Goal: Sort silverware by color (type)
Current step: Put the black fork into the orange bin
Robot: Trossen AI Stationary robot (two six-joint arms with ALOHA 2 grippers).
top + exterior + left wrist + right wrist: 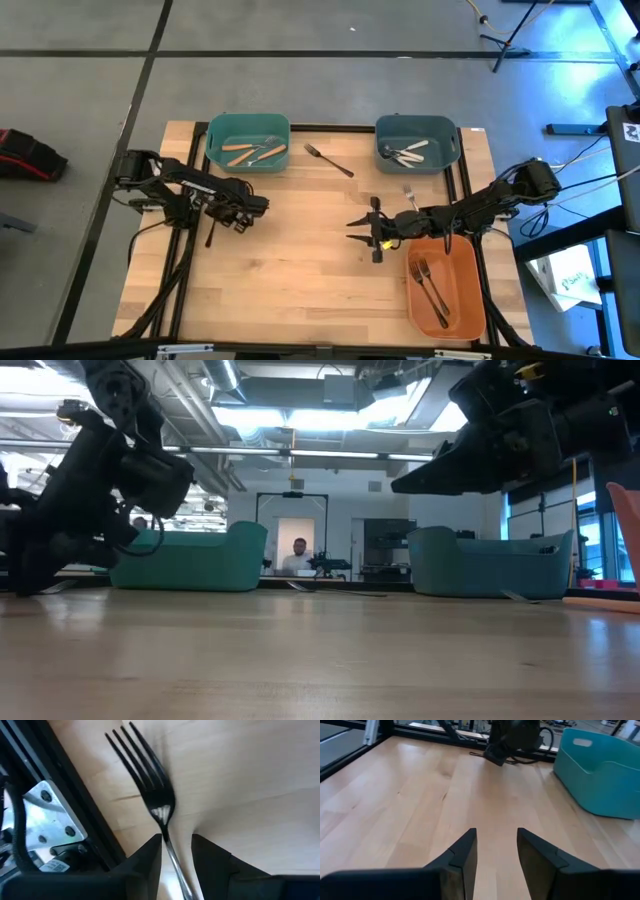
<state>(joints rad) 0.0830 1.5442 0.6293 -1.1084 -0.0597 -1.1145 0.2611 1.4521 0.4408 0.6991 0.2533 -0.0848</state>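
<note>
- Left gripper is low at the table's left edge, fingers apart and straddling the handle of an all-dark fork. One finger seems to touch the handle; the other shows a gap. Main risk: you close off-centre, and the thin handle rolls or pivots out, since it lies flat on the wood.
- The orange bin holding the other dark forks is well apart, on the far side. Your carry would pass the right gripper, which hangs open and empty mid-table, so the arms could clash.
- The black table frame runs just beside the fork, so a finger may catch it.
- The nearest teal bin holds orange-handled pieces, so a short drop there would mis-sort the fork.
- A loose fork lies between the two teal bins, and a low sweep could nudge it.
</note>
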